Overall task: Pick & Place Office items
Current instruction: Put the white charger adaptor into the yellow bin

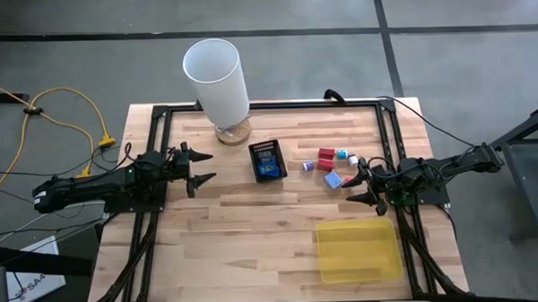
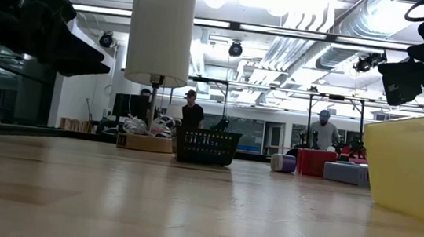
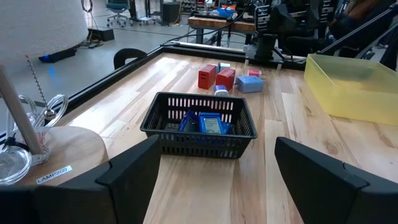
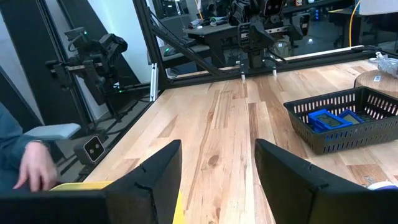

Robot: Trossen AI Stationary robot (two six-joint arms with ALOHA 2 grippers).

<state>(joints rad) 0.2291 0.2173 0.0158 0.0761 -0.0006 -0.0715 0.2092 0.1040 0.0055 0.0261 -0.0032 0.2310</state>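
From above, the office items (image 1: 332,165) lie just beside the empty, partly open right gripper (image 1: 366,185), far nearer it than the wide-open left gripper (image 1: 198,170); the left wrist view shows them beyond the black mesh box (image 3: 200,126), more inside it.

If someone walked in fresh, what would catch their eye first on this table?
Probably the tall white lamp at the table's far edge, towering over everything. Next, the black mesh basket of blue items mid-table, with the small coloured blocks to its right and the translucent yellow tray near the right arm.
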